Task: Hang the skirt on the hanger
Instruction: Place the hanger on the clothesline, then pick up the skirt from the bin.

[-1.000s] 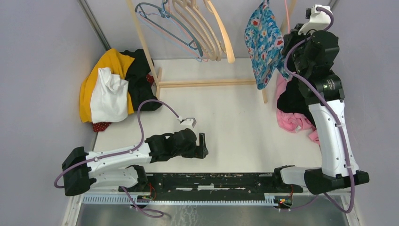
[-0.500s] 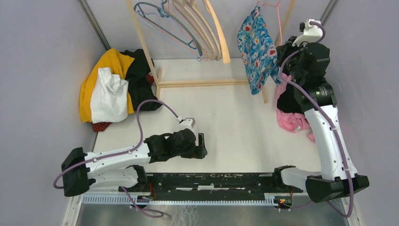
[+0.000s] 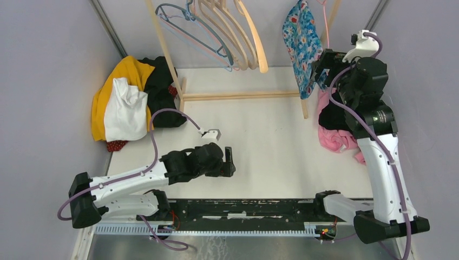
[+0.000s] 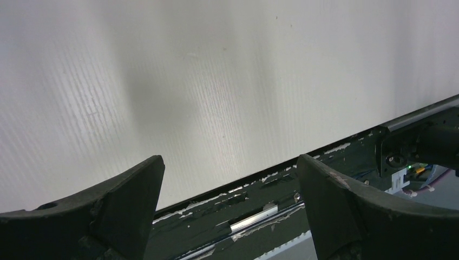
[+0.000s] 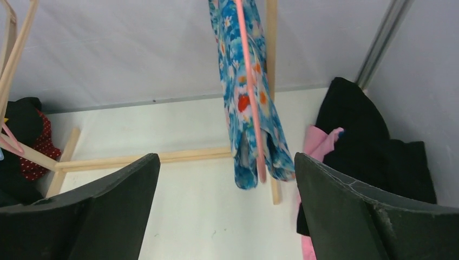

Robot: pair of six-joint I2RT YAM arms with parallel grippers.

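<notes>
The skirt [image 3: 301, 49], blue with a flower print, hangs folded over a pink hanger [image 3: 325, 19] at the right end of the wooden rack. The right wrist view shows the skirt [image 5: 243, 92] and the pink hanger [image 5: 253, 119] straight ahead, hanging free. My right gripper [image 3: 320, 68] stands open just right of the skirt, apart from it, and in its own view the right gripper [image 5: 226, 162] has nothing between its jaws. My left gripper [image 3: 229, 161] hovers low over the white table near the front, and the left wrist view shows this left gripper [image 4: 230, 165] open and empty.
Several wooden and wire hangers [image 3: 227, 32] hang on the rack [image 3: 238, 96] at the back. A yellow, white and black clothes pile [image 3: 127, 100] lies at the left. Pink and black garments [image 3: 336, 130] lie at the right by the right arm. A black rail [image 3: 243, 208] runs along the front edge.
My right gripper has opened and let go of the hanger, then drawn back and down. The skirt has swung and now hangs free. The left arm shifted slightly left.
</notes>
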